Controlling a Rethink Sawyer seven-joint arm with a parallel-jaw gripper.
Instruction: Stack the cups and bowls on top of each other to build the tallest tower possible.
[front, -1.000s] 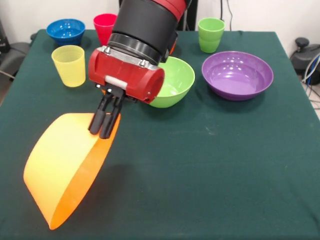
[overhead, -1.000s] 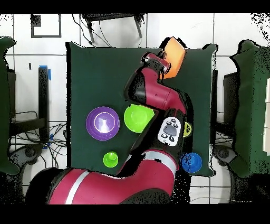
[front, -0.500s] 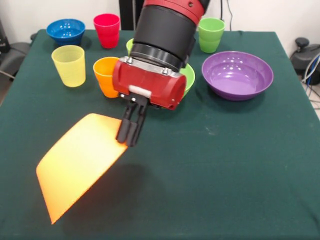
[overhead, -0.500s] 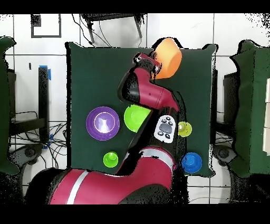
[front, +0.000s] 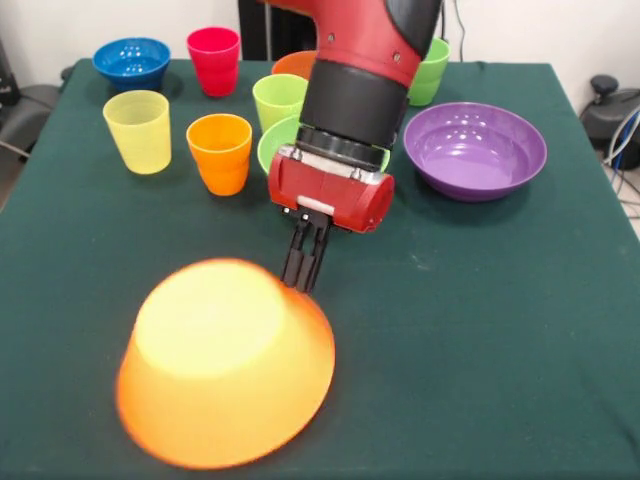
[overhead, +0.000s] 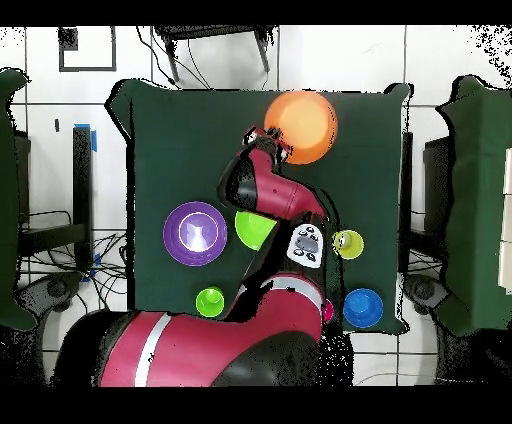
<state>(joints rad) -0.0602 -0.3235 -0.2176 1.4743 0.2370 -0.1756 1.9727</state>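
The very large orange bowl (front: 225, 375) lies upside down and blurred on the green cloth near the front left; from above the orange bowl (overhead: 301, 126) is at the table's far edge. My gripper (front: 303, 278) hangs at its upper right side, fingers together, tips against the bowl's wall. In the overhead view my gripper (overhead: 274, 147) sits just left of the bowl. Behind stand a yellow cup (front: 138, 130), an orange cup (front: 220, 152), a lime green cup (front: 278, 100) and a red cup (front: 214, 58). The lime green bowl (front: 273, 146) is mostly hidden by my arm.
A purple bowl (front: 475, 148) sits at the right, a blue bowl (front: 132, 60) at the back left. A small orange-red bowl (front: 295, 64) and a darker green cup (front: 432, 70) peek out behind my arm. The table's front edge runs close below the orange bowl.
The orange bowl has gone from hanging tilted by its rim in my gripper to lying bottom-up on the cloth. My arm has swung right and drawn back, uncovering the orange and lime green cups.
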